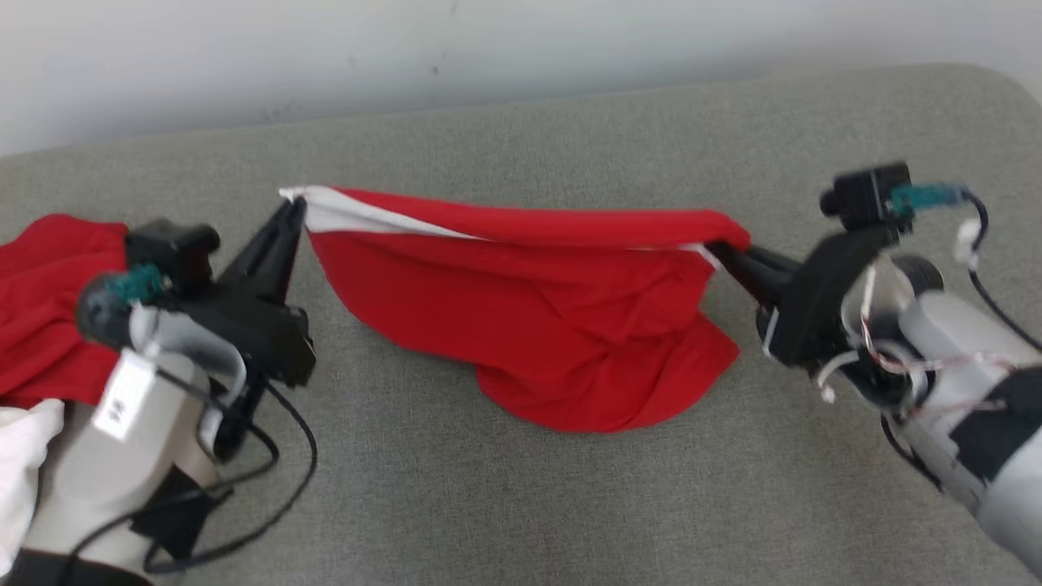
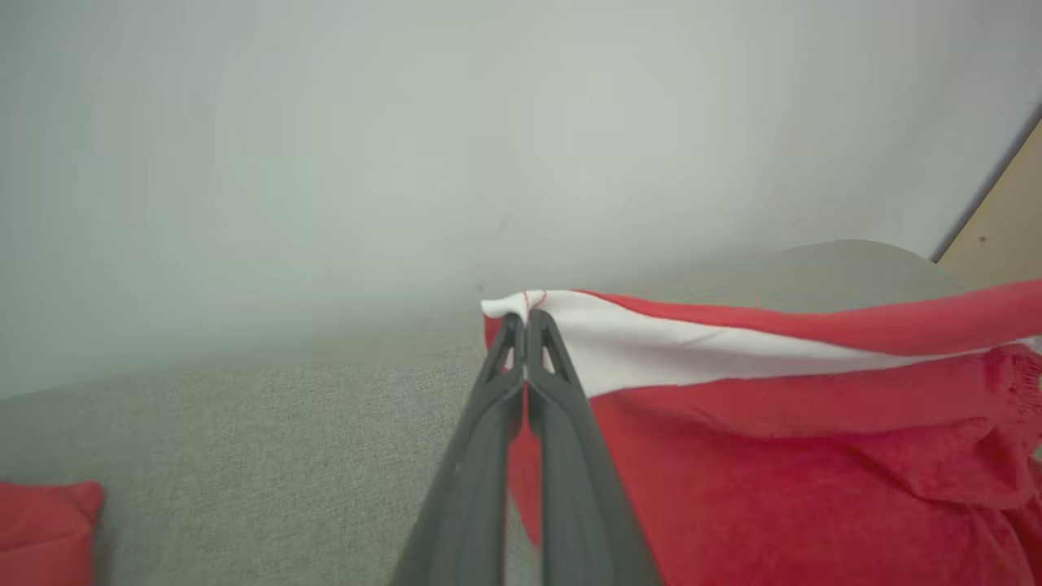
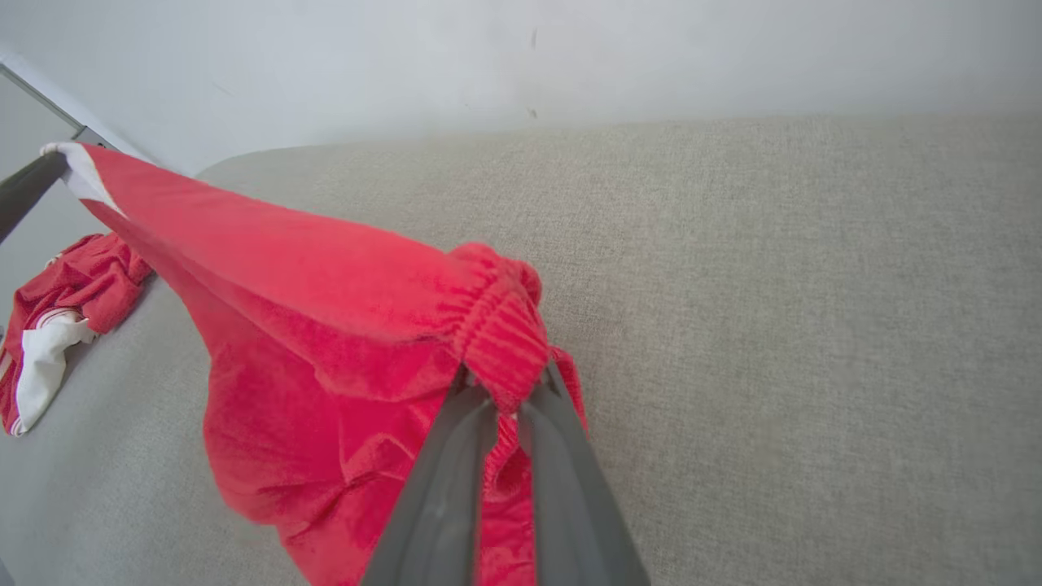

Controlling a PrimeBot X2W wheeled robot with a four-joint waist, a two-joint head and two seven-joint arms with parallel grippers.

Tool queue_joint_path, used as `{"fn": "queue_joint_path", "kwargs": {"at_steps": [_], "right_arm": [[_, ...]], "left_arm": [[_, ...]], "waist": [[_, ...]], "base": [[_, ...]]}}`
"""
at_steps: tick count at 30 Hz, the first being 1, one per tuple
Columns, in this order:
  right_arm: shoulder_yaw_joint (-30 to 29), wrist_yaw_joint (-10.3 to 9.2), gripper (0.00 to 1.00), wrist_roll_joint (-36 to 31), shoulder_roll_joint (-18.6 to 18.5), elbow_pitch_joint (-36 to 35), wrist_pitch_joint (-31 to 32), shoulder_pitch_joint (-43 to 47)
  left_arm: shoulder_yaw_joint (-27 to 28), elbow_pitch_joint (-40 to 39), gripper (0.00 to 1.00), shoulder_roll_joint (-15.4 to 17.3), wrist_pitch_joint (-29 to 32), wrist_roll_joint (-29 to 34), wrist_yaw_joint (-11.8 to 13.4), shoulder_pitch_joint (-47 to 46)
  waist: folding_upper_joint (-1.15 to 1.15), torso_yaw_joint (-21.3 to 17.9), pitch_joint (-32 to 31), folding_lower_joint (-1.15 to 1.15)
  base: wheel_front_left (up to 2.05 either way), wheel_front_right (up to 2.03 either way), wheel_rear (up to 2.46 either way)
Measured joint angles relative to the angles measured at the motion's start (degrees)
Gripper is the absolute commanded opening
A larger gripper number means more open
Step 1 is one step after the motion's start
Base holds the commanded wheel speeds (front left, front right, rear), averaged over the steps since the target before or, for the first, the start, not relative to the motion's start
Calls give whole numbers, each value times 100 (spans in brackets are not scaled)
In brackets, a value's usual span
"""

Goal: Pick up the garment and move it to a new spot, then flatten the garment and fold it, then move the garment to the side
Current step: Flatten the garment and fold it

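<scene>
Two hands held the red garment (image 1: 529, 309) stretched left to right between them: the left hand (image 1: 295, 213) pinched its white corner, the right hand (image 1: 724, 251) its elastic band, middle sagging to the grey cushion (image 1: 570, 505).

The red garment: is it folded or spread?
Neither: the red garment hangs bunched, its top edge stretched between left pincer and right pincer.
</scene>
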Motion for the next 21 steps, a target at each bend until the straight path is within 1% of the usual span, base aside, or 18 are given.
{"fn": "queue_joint_path", "kwargs": {"at_steps": [2, 4, 5, 8, 10, 12, 13, 15, 16, 17, 18, 21], "right_arm": [[51, -1, 0, -46, 181, 205, 198, -446], [25, -2, 0, -47, 403, 468, 383, -1112], [-35, -34, 0, -67, 511, 625, 417, -1483], [-226, -204, 0, -324, 720, 1123, 450, -2737], [-349, -309, 0, -633, 740, 1355, 305, -3575], [-604, -416, 0, -812, 740, 1415, -47, -4280], [-704, -410, 0, -834, 738, 1392, -210, -4532], [-736, -335, 0, -864, 731, 1262, -411, -4786], [-698, -289, 0, -892, 732, 1200, -461, -4774], [-592, -174, 0, -929, 759, 1233, -510, -4719], [-460, -54, 0, -956, 805, 1327, -534, -4612], [-165, 157, 0, -916, 917, 1490, -597, -3840]], "left_arm": [[30, 114, 0, 49, 166, -58, -24, -298], [151, 254, 0, 148, 358, -201, -60, -771], [201, 327, 0, 236, 468, -214, -104, -1070], [308, 470, 0, 464, 736, -257, -105, -2169], [304, 409, 0, 514, 821, -146, -108, -2916], [482, 244, 0, 427, 788, -171, -108, -3562], [575, 154, 0, 371, 728, -207, -108, -3826], [683, 3, 0, 334, 619, -277, -108, -4191], [700, -55, 0, 343, 591, -347, -108, -4252], [693, -23, 0, 354, 500, -364, -108, -4244], [670, 86, 0, 368, 416, -364, -108, -4170], [576, 311, 0, 403, 219, -522, -107, -3405]], "waist": [[0, -2, 104, 0], [0, -12, 226, 0], [0, -19, 291, 0], [0, -47, 503, 0], [0, -62, 655, 1], [0, -64, 811, 1], [0, -58, 889, 1], [-1, -32, 1048, 0], [-1, -13, 1129, -1], [-1, 10, 1207, -1], [-1, 36, 1282, 0], [0, 126, 1439, 2]], "base": [[0, 0, 0], [0, 0, 0], [0, 0, 0], [0, 0, 0], [0, 0, 0], [0, 0, 0], [0, 0, 0], [0, 0, 0], [0, 0, 0], [0, 0, 0], [0, 0, 0], [0, 0, 0]]}}
